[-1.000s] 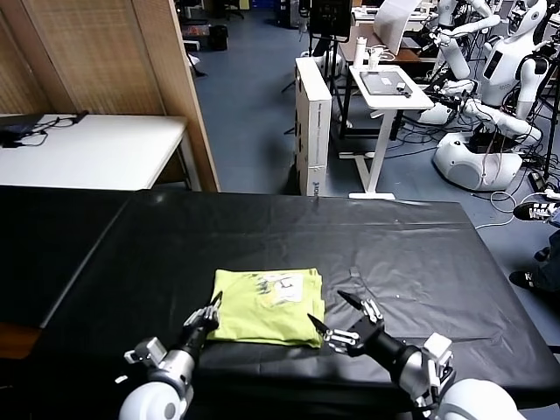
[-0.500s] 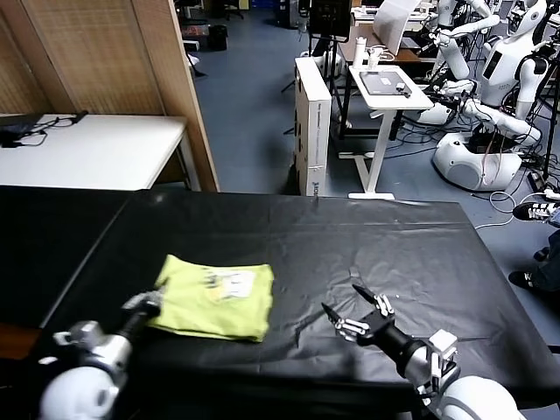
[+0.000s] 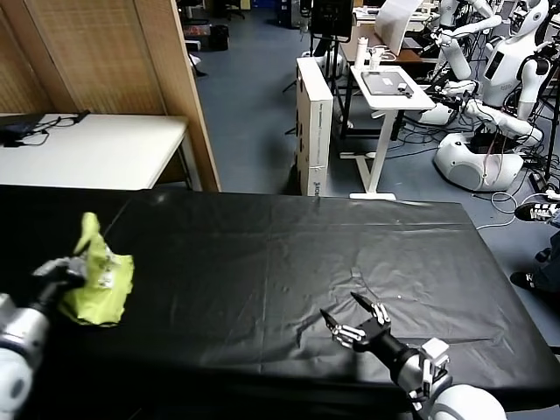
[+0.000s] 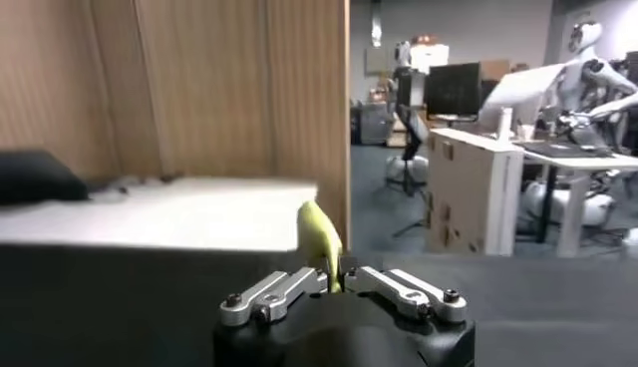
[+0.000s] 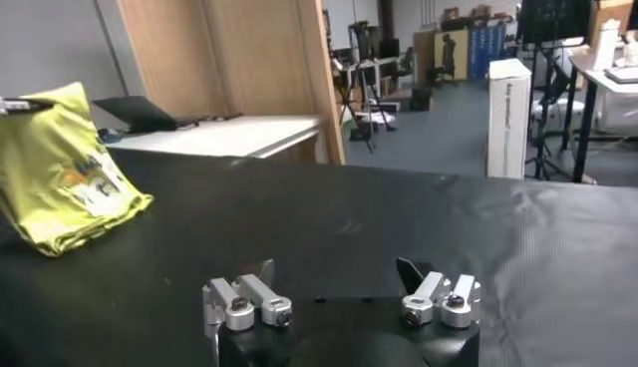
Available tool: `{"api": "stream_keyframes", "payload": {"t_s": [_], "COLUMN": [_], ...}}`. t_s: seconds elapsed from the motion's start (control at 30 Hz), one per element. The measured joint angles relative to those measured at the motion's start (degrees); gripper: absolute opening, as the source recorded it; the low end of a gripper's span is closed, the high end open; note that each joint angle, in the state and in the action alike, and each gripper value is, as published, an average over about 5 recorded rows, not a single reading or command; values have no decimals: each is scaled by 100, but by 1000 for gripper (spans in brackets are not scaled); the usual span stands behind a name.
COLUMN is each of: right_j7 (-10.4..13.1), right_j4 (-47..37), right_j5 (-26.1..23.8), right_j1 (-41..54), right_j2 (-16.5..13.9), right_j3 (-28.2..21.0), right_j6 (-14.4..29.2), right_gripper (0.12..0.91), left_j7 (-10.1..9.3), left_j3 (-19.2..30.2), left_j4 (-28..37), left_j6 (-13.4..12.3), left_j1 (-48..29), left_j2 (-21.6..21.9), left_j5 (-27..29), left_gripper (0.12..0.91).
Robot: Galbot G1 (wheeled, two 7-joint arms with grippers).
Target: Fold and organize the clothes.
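The folded lime T-shirt hangs bunched at the far left side of the black counter, its long axis roughly upright, one corner pointing up (white print facing the right side); the left end effector is clamped on its edge; the right end effector hovers near the counter's front edge, fingers spread wide apart, holding nothing, well apart from the shirt.

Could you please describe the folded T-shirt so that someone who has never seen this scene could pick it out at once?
Start from the black table and go to its far left edge, near the wooden partition. There the left gripper is shut on the folded T-shirt, holding it up by one edge. It is the only lime yellow-green thing there, with a pale print on its front.
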Motion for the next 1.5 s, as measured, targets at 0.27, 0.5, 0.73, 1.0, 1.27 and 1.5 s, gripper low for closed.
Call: {"api": "stream_keyframes", "payload": {"t_s": [0.27, 0.5, 0.73, 1.0, 1.27, 1.5], "right_j7": [10, 122, 584, 1471, 2449, 2617], "right_j4": [51, -23, -58, -241, -646, -1009], "right_j5": [-79, 108, 903, 1674, 1691, 1660], "right_j1": [-75, 74, 467, 1308, 2216, 2805], "right_j2": [19, 33, -97, 33, 430, 757], "right_j3": [-1, -196, -531, -1309, -2449, -3217], "right_j6": [-40, -276, -745, -1097, -1152, -1161], "right_gripper": [907, 907, 907, 907, 907, 907], "left_j7": [-209, -250, -237, -182, -199, -199], "left_j3": [2065, 3134, 3449, 3277, 3041, 2965], "left_j4": [-74, 280, 280, 16, -40, -48], "left_j6": [67, 80, 134, -66, -212, -254], "left_j1": [-479, -761, -759, -703, -509, -419], "left_j2": [-1193, -1868, -1995, -1721, -1612, -1714], "left_j5": [387, 767, 862, 1038, 1262, 1410], "left_gripper": [188, 188, 469, 885, 907, 907]}}
